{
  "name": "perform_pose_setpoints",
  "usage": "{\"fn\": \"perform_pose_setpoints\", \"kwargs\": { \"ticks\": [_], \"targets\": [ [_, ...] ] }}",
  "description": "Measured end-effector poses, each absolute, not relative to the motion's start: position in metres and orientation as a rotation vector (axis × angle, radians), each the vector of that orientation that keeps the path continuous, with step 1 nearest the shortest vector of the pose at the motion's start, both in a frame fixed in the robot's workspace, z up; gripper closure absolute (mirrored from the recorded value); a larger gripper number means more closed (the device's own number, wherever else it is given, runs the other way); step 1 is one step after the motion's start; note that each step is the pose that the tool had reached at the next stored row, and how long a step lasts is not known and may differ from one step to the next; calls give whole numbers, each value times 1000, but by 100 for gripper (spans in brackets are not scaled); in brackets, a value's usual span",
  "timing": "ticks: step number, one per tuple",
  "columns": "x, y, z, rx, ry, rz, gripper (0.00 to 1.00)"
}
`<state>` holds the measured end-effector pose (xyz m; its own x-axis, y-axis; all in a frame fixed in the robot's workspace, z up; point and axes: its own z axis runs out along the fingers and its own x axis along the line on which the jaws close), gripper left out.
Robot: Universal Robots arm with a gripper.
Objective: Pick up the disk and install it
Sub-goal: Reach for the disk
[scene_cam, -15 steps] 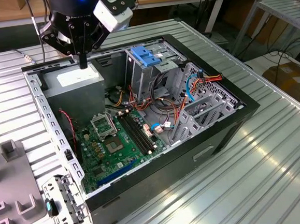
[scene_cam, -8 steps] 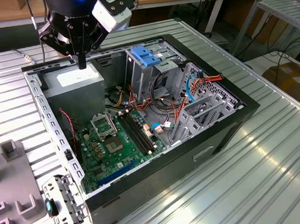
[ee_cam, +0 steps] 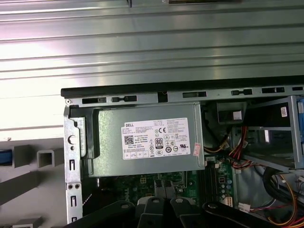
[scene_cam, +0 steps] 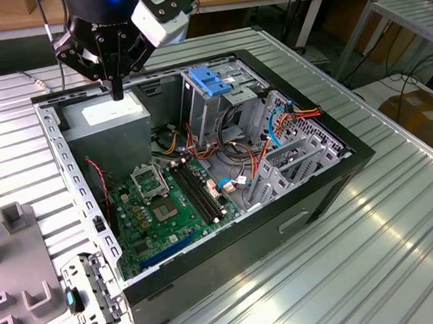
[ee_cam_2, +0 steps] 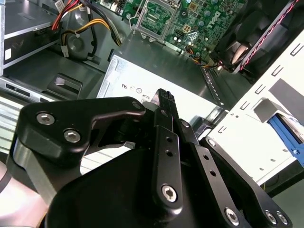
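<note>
Seemingly fingers (scene_cam: 117, 93) closed, empty, over power supply (scene_cam: 112, 116).

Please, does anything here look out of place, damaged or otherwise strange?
Nothing looks damaged or spilled. The computer case lies open on its side, with cables lying loose inside. The gripper hangs shut above the power supply.
</note>
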<state>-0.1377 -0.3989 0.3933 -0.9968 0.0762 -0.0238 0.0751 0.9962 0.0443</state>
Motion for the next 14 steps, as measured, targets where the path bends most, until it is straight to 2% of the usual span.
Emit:
{"fn": "perform_pose_setpoints", "kwargs": {
  "ticks": [14],
  "targets": [
    [-141, -399, 393, 118, 3113, 68, 89]
  ]
}}
